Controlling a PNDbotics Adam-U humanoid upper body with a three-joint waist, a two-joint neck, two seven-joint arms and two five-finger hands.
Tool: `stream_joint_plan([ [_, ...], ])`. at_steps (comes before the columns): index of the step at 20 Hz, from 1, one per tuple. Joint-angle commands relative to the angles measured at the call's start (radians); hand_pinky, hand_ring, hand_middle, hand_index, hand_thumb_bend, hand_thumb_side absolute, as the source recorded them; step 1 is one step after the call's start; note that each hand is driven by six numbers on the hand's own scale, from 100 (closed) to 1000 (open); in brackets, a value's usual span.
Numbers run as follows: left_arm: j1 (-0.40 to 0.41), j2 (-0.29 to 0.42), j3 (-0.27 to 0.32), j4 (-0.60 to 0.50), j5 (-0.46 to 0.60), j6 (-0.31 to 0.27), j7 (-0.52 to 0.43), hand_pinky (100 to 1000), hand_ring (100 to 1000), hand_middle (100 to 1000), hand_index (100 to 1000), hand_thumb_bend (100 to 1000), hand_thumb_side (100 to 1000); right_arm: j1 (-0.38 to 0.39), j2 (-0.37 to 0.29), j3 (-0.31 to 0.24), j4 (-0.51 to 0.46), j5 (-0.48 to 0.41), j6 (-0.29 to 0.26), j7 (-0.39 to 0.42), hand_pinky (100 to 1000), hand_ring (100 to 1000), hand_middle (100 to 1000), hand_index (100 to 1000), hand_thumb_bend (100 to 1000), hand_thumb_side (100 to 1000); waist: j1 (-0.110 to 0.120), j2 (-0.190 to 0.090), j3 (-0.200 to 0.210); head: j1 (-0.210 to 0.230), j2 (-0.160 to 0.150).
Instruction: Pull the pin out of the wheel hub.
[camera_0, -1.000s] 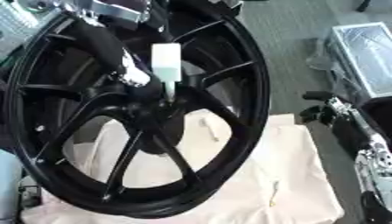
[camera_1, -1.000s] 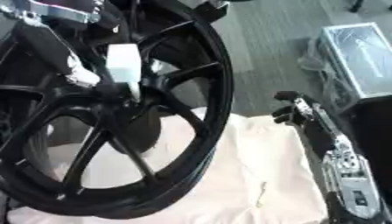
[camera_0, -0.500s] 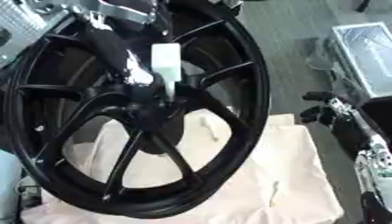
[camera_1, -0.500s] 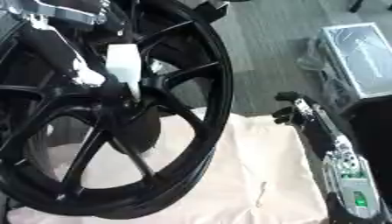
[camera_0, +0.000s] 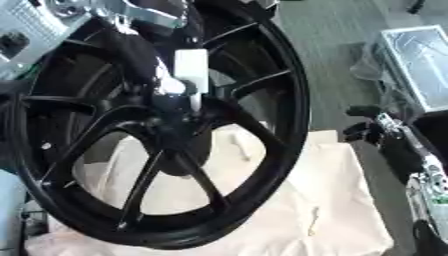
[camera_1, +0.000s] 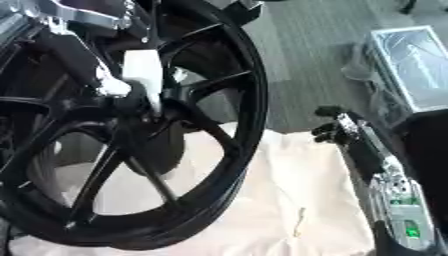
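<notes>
**Left hand reaching for the pin at the hub**

A large black spoked wheel (camera_0: 166, 135) stands tilted on a cream cloth (camera_0: 297, 200) that covers the table. At the wheel's centre sits the hub (camera_0: 179, 117), and the pin (camera_0: 192, 70), a white block-shaped handle narrowing to a thin stem, rises from the hub's upper side. The stem's lower end appears to sit in or right at the hub opening; whether it has cleared the bore cannot be told.

The left hand (camera_1: 92, 65) reaches in from above the hub, across the upper spokes. Its dark fingers (camera_1: 109, 87) curl near the pin's left side and lower stem, so it appears to be reaching for the pin just above the hub. The arm's silver joints show near the wheel's upper rim.

The right hand (camera_1: 337, 131) rests to the right of the wheel, at the cloth's far corner, apart from the rim. Its dark fingers look loosely bent around nothing.

The step in hand looks like the reach for the pin: the grasp is not yet made and the pin has not visibly moved. The next move likely calls for gripping the pin, then drawing it straight along its own axis, up and away from the hub, without tilting it, since a skewed stem could bind in the bore. The wheel has no visible brace, so a sideways tug might rock it on the cloth.
</notes>
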Motion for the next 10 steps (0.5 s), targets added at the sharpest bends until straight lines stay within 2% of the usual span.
stream_joint_plan([
  [1, -0.025, -0.002, 0.010, -0.001, -0.010, 0.006, 0.001, 948, 880, 768, 705, 259, 619, -0.002, -0.009, -0.006, -0.010, 0.006, 0.001, 0.004, 611, 617, 766, 780, 100, 820, -0.004, -0.015, -0.001, 0.001, -0.010],
  [5, -0.027, -0.007, 0.008, -0.001, -0.012, 0.013, 0.001, 945, 873, 759, 674, 226, 538, -0.003, -0.008, -0.006, -0.009, 0.009, 0.003, 0.005, 611, 617, 766, 780, 100, 822, -0.004, -0.014, -0.001, 0.002, -0.010],
  [9, -0.027, -0.003, 0.002, -0.011, -0.004, 0.021, 0.001, 934, 858, 735, 607, 230, 305, -0.004, -0.009, -0.007, -0.009, 0.011, 0.004, 0.005, 611, 617, 766, 780, 100, 823, -0.004, -0.013, 0.000, 0.001, -0.008],
  [10, -0.027, -0.002, 0.001, -0.014, -0.002, 0.025, 0.001, 931, 854, 729, 595, 219, 304, -0.004, -0.008, -0.007, -0.009, 0.012, 0.004, 0.005, 611, 617, 766, 780, 100, 823, -0.004, -0.013, 0.000, 0.001, -0.008],
])
